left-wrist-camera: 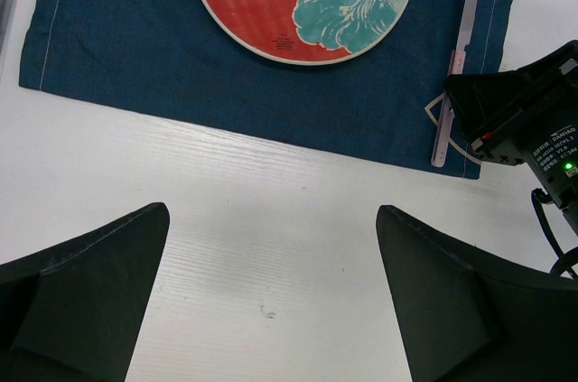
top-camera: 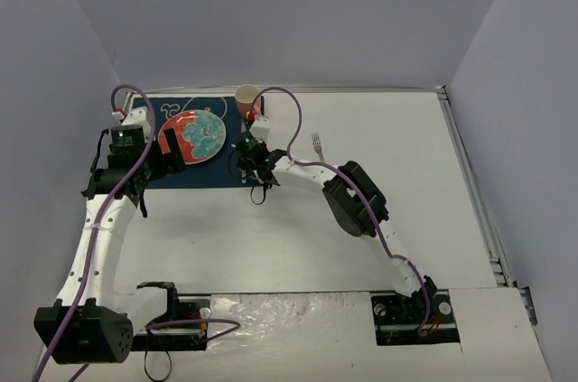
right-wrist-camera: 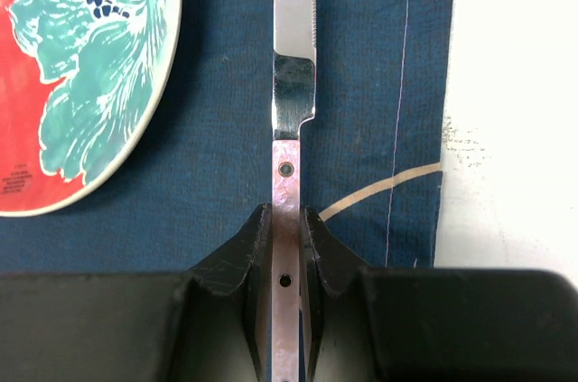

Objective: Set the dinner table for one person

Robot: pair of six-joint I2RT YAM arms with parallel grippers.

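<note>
The white dinner table (top-camera: 388, 138) carries a dark blue placemat (top-camera: 199, 174) at the far left. A red and teal plate (top-camera: 192, 136) lies on the placemat. My right gripper (right-wrist-camera: 285, 212) is shut on the pink handle of a knife (right-wrist-camera: 293, 39). The knife's blade points away along the placemat's (right-wrist-camera: 361, 84) right strip, beside the plate (right-wrist-camera: 81, 66). In the top view the right gripper (top-camera: 251, 152) is at the placemat's right edge. My left gripper (left-wrist-camera: 273, 210) is open and empty over bare table, just short of the placemat's (left-wrist-camera: 135, 57) near edge. It sits left of the plate in the top view (top-camera: 165, 154).
A tan paper cup (top-camera: 246, 97) stands at the placemat's far right corner. A fork (top-camera: 317, 143) lies on the bare table right of the placemat. Grey walls close in the table on three sides. The right arm's black wrist (left-wrist-camera: 519, 116) shows at the right of the left wrist view.
</note>
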